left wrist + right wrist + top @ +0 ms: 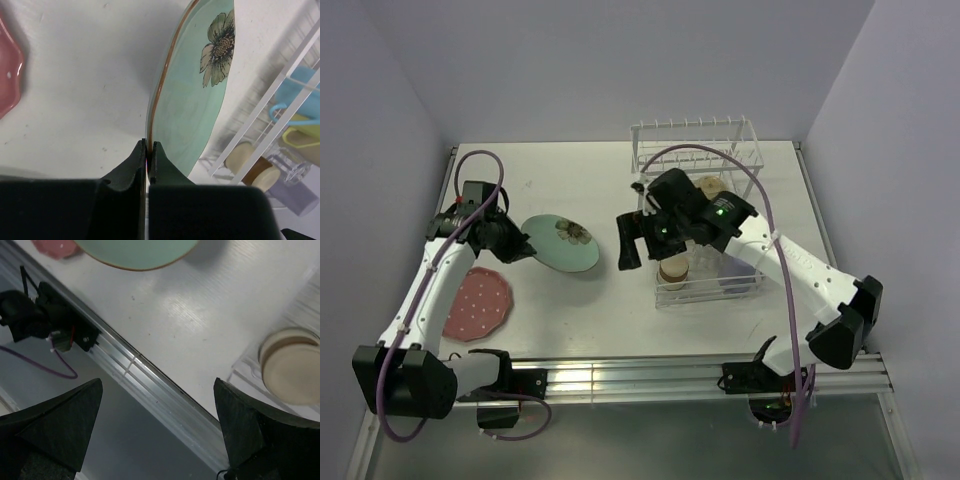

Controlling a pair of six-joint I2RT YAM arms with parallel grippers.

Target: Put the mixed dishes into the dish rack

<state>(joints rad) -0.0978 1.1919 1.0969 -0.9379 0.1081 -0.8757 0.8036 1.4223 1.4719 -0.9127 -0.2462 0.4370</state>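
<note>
The pink dotted scalloped plate lies flat near the left edge of the table, towards the near-left corner. Just beyond it, the left gripper is clamped on the rim of the mint-green plate. This plate is held tilted, flower face showing, left of the table's middle and apart from the pink plate. The right gripper hangs over the table's middle, between the green plate and the dish rack, its fingers spread wide with nothing between them. The rack stands right of the middle, reaching back to the far edge. In its lower basket the tan cup sits at the near-left corner with the lavender cup beside it; the blue cup and yellow cup show behind the wires
</note>
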